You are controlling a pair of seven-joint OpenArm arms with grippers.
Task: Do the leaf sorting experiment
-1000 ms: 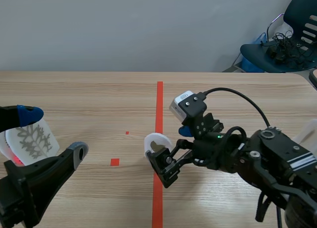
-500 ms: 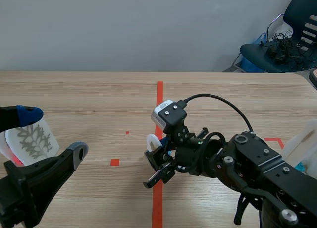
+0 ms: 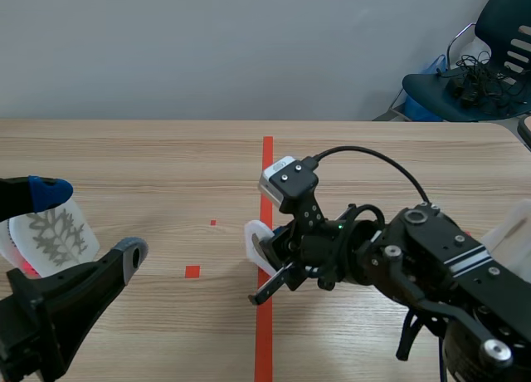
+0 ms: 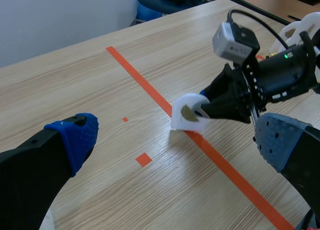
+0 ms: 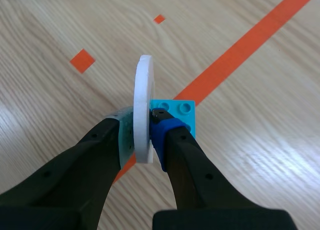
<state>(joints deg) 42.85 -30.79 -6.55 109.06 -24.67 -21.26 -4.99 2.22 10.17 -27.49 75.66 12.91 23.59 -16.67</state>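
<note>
Two grippers show, and only the right gripper (image 5: 142, 135) is busy: its fingers are clamped on the white disc (image 5: 144, 107), one pad on each face. The disc stands on edge mid-table on the long tape line (image 3: 267, 162), well in from every edge of the table (image 3: 166, 158). Over the last second we see the right arm move only slightly and its fingers close, while the disc has hardly shifted off the line. We judge the grip is set and the carry to a sorting spot has not begun. A cyan brick (image 5: 177, 115) sits against the disc's far face; we cannot tell whether it is joined to it. The left gripper (image 3: 87, 224) hangs near the left edge with its fingers wide apart, holding nothing. A second disc (image 3: 54, 232) with a grey leaf print lies behind it, by that edge. A white openwork piece (image 3: 510, 232) sits at the right edge and a chair (image 3: 489, 58) stands beyond the far right corner. The left gripper may block a leftward path.
</note>
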